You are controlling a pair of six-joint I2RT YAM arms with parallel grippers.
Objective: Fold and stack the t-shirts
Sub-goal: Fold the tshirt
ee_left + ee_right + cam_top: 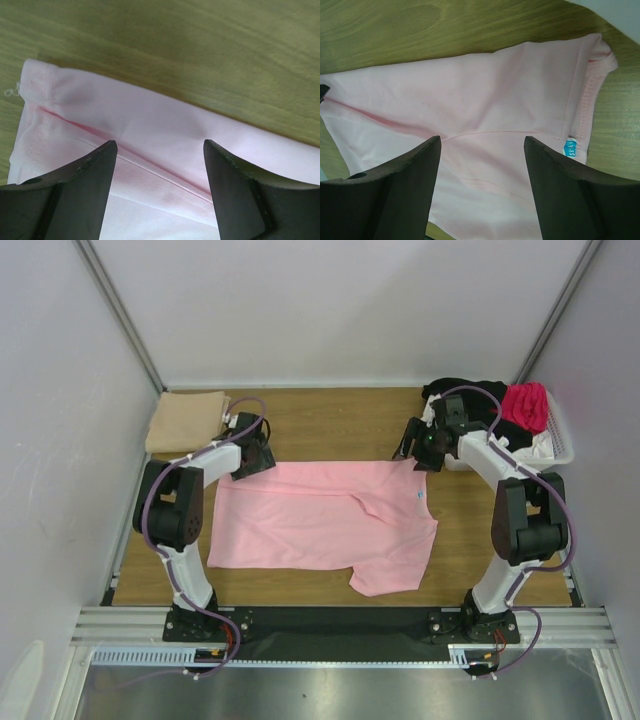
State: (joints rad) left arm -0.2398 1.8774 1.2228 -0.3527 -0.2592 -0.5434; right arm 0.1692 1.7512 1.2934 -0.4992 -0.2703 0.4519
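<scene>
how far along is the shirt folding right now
Done: one tan t-shirt lies folded at the far left corner. In hand: the pink t-shirt is on the table with its far side folded in, with the left claw and right claw open over its far edge, gripping nothing yet. Left: fold and stack the pink one, then the black t-shirt and magenta t-shirt heaped in the basket.

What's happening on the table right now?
Both arms hover at the far edge of the pink t-shirt, which lies on the table with its far side folded in. The left gripper is open over its far left corner, and the right gripper is open near the collar label. Neither holds cloth. A folded tan t-shirt sits far left. The basket far right holds more shirts.
</scene>
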